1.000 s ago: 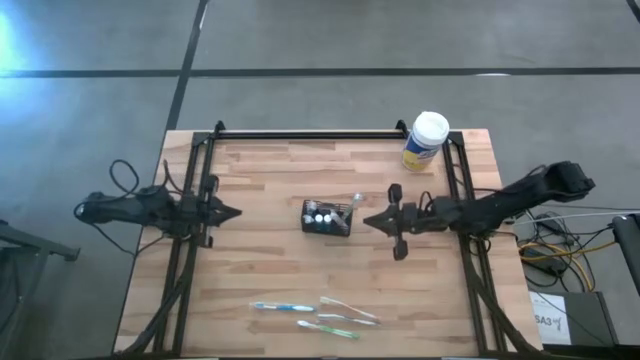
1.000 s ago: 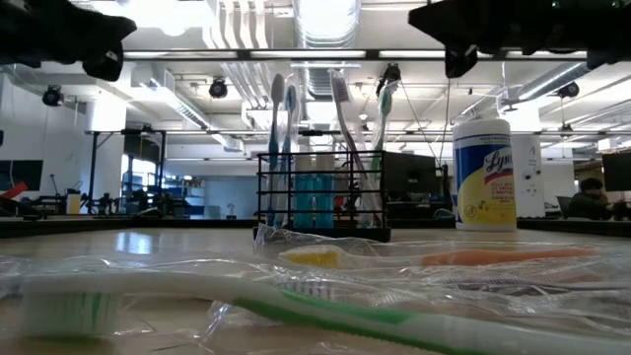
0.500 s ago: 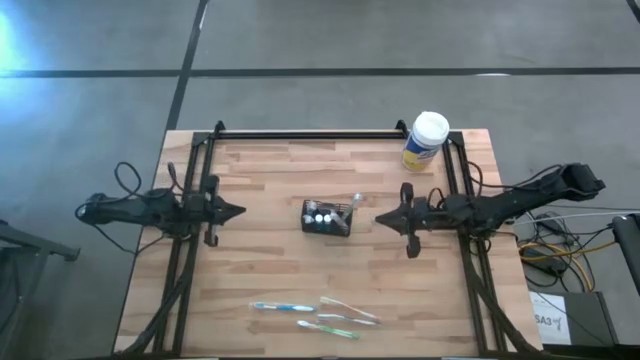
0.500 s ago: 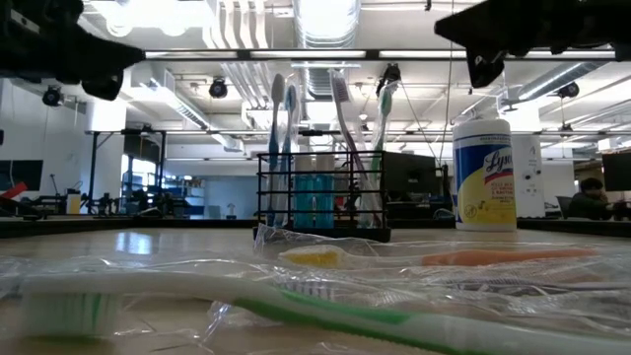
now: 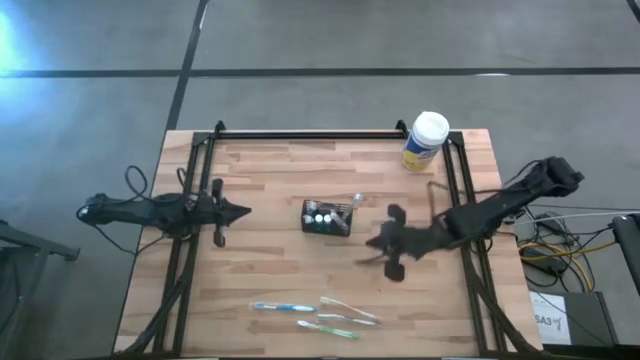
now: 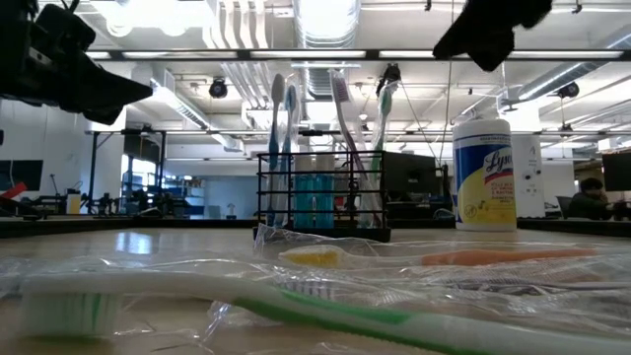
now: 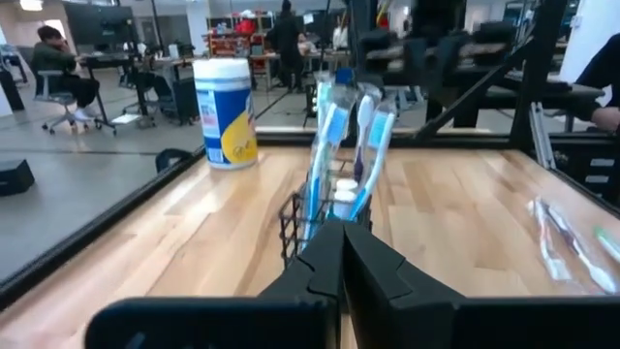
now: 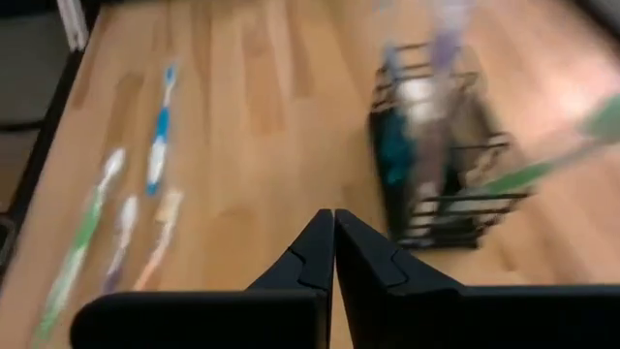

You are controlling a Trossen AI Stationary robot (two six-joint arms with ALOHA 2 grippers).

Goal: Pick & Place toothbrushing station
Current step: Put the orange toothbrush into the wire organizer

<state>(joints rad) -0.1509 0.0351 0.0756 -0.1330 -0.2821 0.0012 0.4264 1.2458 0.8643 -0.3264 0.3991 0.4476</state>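
Note:
The black mesh holder [image 5: 328, 218] stands on its base at the table's middle, with several toothbrushes upright in it and two white-topped round pieces [image 5: 318, 214] inside. It also shows in the left wrist view [image 7: 325, 208] and the right wrist view [image 8: 436, 184]. A blue toothbrush [image 5: 282, 307], a green one [image 5: 328, 327] and a pale one [image 5: 350, 310] lie flat near the front edge. My left gripper [image 5: 248, 211] is shut, left of the holder. My right gripper [image 5: 368, 246] is shut, right of and nearer than the holder.
A yellow canister with a white lid [image 5: 426, 141] stands at the far right of the table. The loose toothbrushes lie in clear wrappers [image 6: 325, 276]. Black frame rails [image 5: 200, 180] run along the left, right and far sides.
My right gripper first drew back toward the table's right edge, then swung toward the near edge and turned to face the loose toothbrushes. My left gripper has crept a little toward the holder. Both stay shut; nothing on the table has moved.

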